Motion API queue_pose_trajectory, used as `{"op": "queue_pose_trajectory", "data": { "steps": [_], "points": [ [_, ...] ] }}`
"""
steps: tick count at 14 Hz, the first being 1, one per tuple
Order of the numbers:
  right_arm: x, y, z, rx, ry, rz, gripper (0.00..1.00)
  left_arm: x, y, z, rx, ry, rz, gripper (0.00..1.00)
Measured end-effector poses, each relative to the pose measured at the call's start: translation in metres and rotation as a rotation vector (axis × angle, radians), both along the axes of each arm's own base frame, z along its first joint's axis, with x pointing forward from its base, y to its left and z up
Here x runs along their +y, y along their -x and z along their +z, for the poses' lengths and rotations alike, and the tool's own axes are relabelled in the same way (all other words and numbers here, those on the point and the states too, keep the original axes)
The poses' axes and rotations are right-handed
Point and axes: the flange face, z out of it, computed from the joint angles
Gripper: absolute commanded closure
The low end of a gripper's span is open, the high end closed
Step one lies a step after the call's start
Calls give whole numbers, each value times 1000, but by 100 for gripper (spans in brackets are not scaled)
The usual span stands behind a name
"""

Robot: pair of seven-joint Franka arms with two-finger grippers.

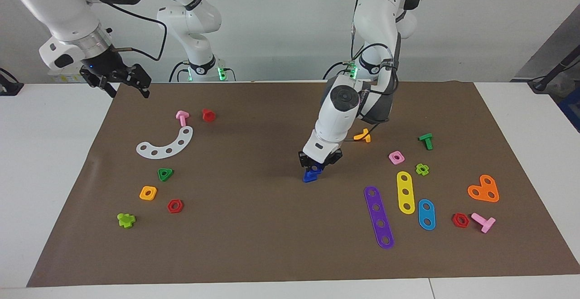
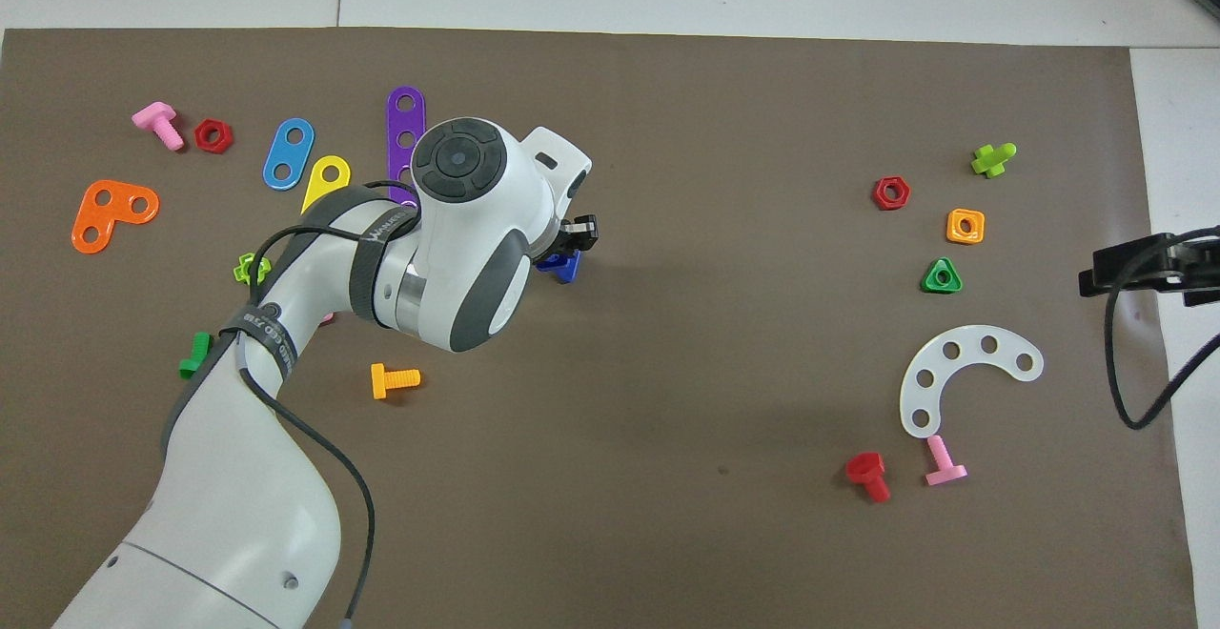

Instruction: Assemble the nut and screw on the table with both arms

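My left gripper (image 1: 318, 162) is shut on the small blue square nut (image 1: 313, 169) and holds it low, right over the blue triangular-headed screw (image 1: 309, 178), which lies near the middle of the brown sheet (image 1: 253, 244). I cannot tell whether nut and screw touch. In the overhead view the left gripper (image 2: 575, 238) covers most of the screw (image 2: 566, 273), and the nut is partly hidden. My right gripper (image 1: 121, 83) is open and empty, and it waits in the air over the sheet's edge at the right arm's end of the white table (image 1: 50, 163).
A purple strip (image 1: 379, 217), a yellow strip (image 1: 405, 192), a pink square nut (image 1: 396, 157) and an orange screw (image 1: 363, 136) lie toward the left arm's end. A white curved plate (image 1: 166, 144), a green triangular nut (image 1: 165, 174) and an orange square nut (image 1: 148, 193) lie toward the right arm's end.
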Motion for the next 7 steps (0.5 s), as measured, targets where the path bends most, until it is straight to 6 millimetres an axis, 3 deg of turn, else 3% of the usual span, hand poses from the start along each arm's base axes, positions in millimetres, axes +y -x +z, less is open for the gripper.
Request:
{"op": "queue_pose_trajectory", "data": {
  "steps": [3,7],
  "points": [
    [12,0,1,1,3,-10,0,-4,2,0,3,1,3,74],
    [11,2,7,-11,24,-8,0,-5,4,-1,10,-3,2,74]
  ]
}}
